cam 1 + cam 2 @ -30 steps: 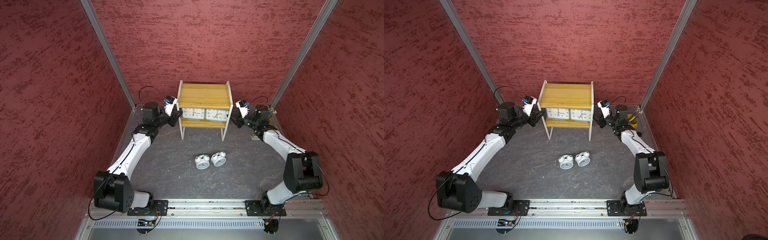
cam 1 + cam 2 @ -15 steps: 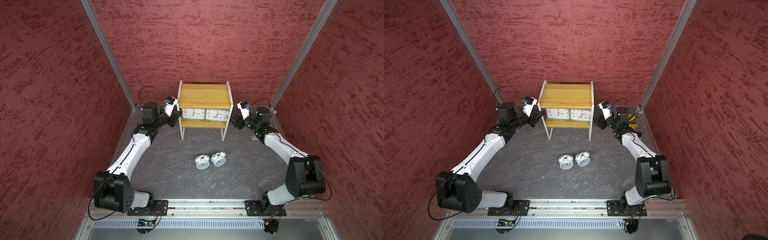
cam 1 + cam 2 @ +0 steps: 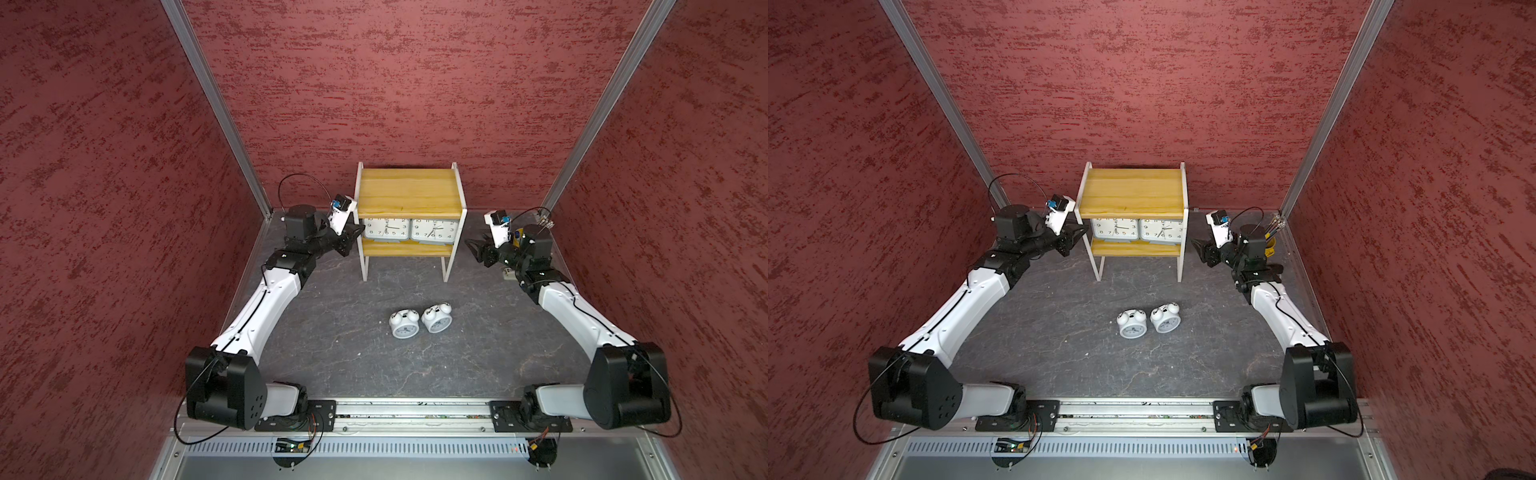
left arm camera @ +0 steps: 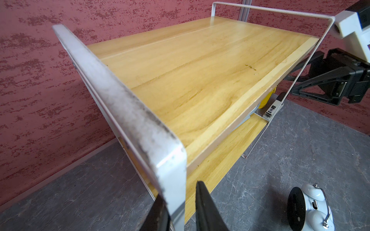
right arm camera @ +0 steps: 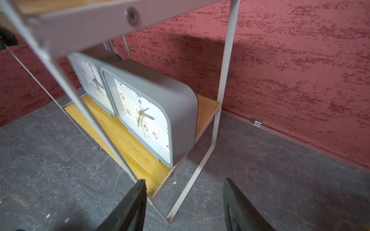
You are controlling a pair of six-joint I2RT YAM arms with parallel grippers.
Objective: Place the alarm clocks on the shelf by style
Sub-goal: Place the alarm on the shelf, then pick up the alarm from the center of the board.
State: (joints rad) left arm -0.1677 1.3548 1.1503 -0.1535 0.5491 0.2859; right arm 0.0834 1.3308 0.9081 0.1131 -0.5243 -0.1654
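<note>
My left gripper (image 4: pixel 179 197) is drawn in narrow and clamped on the white front upright of the shelf (image 4: pixel 190 66), just under the corner by the top board. One black finger (image 4: pixel 156 216) lies on the post's outer face and the other on its inner side. My right gripper (image 5: pixel 184 181) stands wide and holds nothing. The shelf's white leg on that side runs down just ahead of its fingertips, apart from both. In both top views that gripper hangs low off the end of the shelf, near it but not touching.

The shelf stands at the back of the dark, stone-patterned tabletop (image 3: pixel 332 345), close to the red wall (image 3: pixel 395 83) and between my two arms. On its lower board the two grey clocks (image 3: pixel 384 230) (image 3: pixel 434 230) stand upright side by side with their dials to the front. Their cases are touching or all but touching; I cannot tell which. From the right wrist view, the nearer one sits right at the end of the board, beside the frame.

The two twin-bell clocks (image 3: pixel 404 326) (image 3: pixel 437 319) sit on the tabletop in front of the shelf, well apart from it and just beside each other. Their dials are turned to the front and their backs face the shelf; the left wrist view shows the black back of one. Whether they stand straight or lean back, I cannot tell.
</note>
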